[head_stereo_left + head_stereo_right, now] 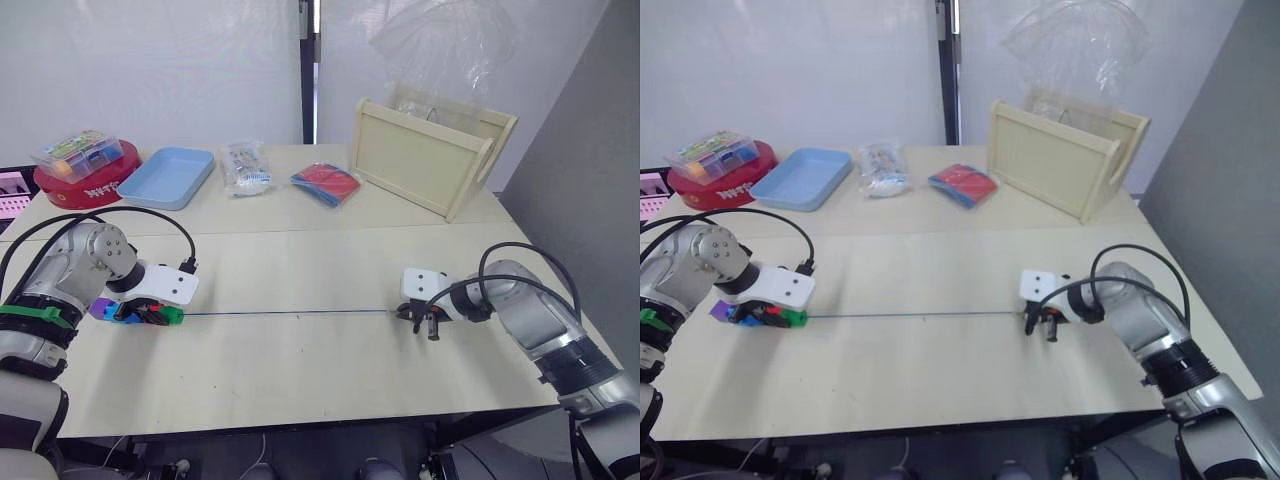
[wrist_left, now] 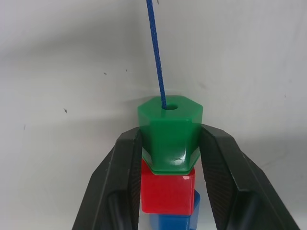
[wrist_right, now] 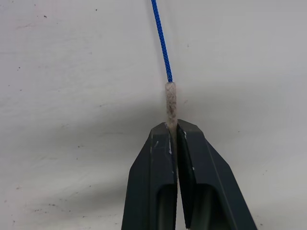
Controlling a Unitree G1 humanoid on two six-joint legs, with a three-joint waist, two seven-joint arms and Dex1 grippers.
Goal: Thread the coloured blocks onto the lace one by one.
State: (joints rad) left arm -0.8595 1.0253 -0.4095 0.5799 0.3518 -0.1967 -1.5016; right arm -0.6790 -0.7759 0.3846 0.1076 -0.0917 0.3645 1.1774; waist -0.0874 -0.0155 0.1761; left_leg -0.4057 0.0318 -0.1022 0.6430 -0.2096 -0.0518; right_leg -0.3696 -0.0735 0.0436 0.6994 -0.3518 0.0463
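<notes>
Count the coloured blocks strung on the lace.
5 visible, in a row at the left gripper: green block clamped in its fingers, red block behind, then dark blue, light blue and purple; any others would be hidden.

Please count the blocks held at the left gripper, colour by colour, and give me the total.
Green block: 1
Red block: 1
Dark blue block: 1
Light blue block: 1
Purple block: 1
Total: 5, all beside the left gripper.

Blue tray, wooden crate, red-blue packet
</notes>
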